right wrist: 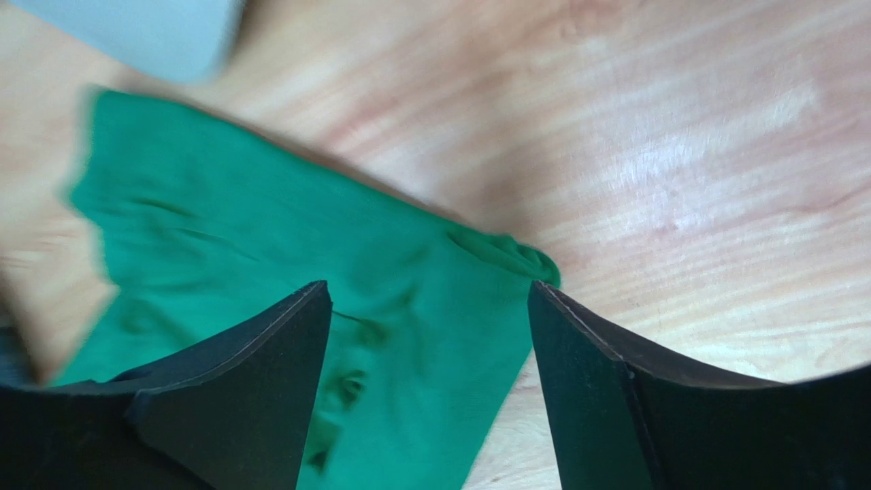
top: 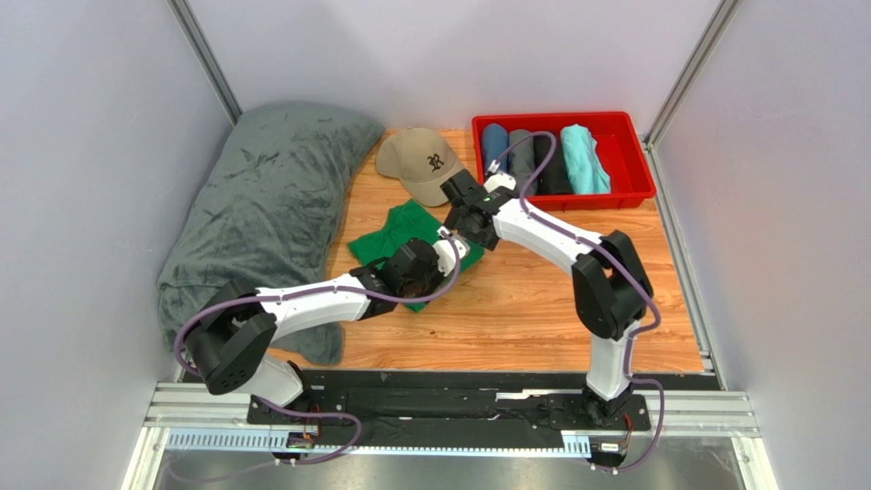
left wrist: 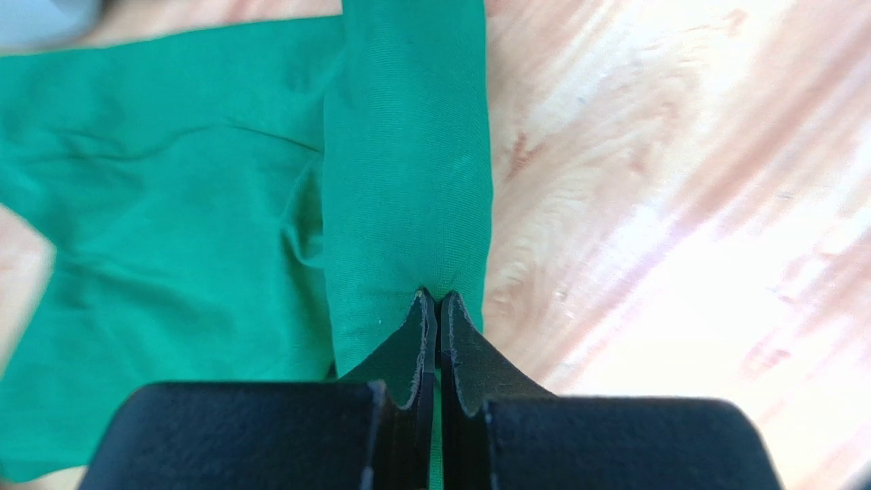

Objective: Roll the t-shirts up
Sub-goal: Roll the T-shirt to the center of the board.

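The emerald-green t-shirt looks light, limp cotton. The left gripper pinches its folded strip, the right gripper gapes above it, and it is likely best grasped at the edges.

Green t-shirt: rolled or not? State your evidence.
Not rolled: the green t-shirt lies loosely spread, one folded strip pinched in the left gripper, jaws shut.

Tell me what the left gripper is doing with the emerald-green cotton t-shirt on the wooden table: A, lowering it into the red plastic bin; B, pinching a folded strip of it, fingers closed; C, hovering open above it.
B: the left wrist view shows the left gripper closed tight on a folded strip of the emerald-green cotton t-shirt, over the wooden table.
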Motion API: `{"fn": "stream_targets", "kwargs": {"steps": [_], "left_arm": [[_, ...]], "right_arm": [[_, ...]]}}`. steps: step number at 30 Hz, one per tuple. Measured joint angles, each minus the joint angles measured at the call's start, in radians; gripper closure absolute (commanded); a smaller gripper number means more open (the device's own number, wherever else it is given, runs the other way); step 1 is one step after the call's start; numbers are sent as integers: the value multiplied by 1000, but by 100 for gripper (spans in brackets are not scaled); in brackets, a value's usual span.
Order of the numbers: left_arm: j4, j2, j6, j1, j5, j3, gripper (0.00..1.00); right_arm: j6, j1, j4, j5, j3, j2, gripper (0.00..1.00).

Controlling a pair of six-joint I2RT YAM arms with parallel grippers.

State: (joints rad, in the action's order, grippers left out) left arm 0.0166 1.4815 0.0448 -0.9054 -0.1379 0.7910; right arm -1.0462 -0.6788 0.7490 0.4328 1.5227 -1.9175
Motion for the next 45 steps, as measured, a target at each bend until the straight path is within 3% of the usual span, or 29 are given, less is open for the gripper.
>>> {"fn": "stream_targets", "kwargs": {"steps": [7,18,26,29,34,45], "left_arm": [[-49,-6,-136,146,234,-11,100],[-106,68,-373,321,499,2,100],[-142,115,-441,366,577,38,100],[-154,127,-452,378,594,48,100],[-159,138,-463,389,613,55,100],[-187,141,-466,408,628,66,100]], "right_arm": [[-5,23,-172,-1,-149,190,21],[-71,-74,-336,2,-422,277,25],[-126,-156,-510,45,-631,366,25],[-134,-192,-577,79,-652,377,25],[-155,-224,-657,109,-694,377,36],[-174,-223,-695,127,-669,271,39]]}}
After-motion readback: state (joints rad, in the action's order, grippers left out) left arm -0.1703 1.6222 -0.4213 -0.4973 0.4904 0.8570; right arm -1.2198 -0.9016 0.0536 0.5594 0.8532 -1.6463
